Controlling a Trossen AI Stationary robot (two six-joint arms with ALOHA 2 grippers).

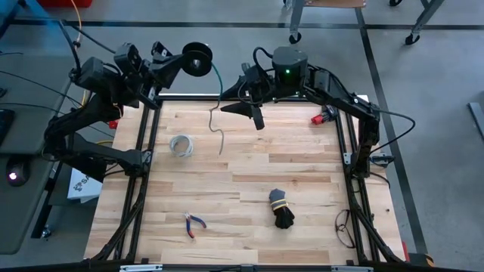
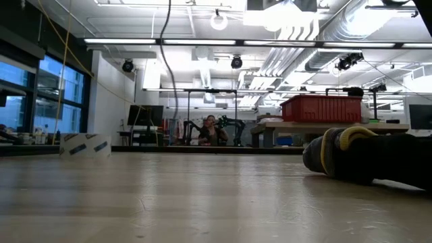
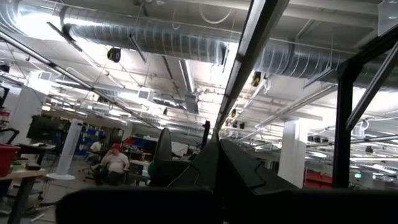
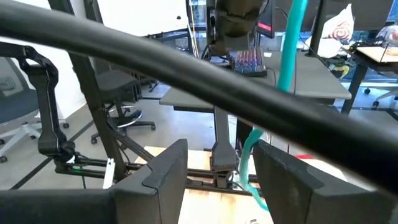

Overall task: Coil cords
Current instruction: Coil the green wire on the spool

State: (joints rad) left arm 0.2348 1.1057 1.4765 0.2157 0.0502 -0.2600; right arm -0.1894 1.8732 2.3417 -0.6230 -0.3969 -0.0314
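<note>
The cord is a dark round coil (image 1: pixel 197 58) with a green strand (image 1: pixel 218 81) that hangs over the table, its thin tail (image 1: pixel 219 133) in the air. The coil sits at the tip of my left gripper (image 1: pixel 184 63), raised beyond the table's far left corner with its fingers (image 3: pixel 214 163) shut together. My right gripper (image 1: pixel 243 106) is open near the far edge, pointing toward the table's left. In the right wrist view the green strand (image 4: pixel 249 155) runs between its two fingers (image 4: pixel 163 168). Whether it touches them I cannot tell. My left gripper carries the coil at the free end of its shut fingers. The coil looks held at their tips, showing as a dark disc beside them in the wrist view. It is lifted clear of the table, and the green strand hangs slack from it.
On the table lie a pale ring (image 1: pixel 181 145) toward the left, a black cord bundle with a yellow tie (image 1: pixel 280 208) right of centre, and small pliers (image 1: pixel 193 224) near the front. A red object (image 1: pixel 324 116) sits at the far right. The black frame rails (image 1: pixel 144 136) edge the board.
</note>
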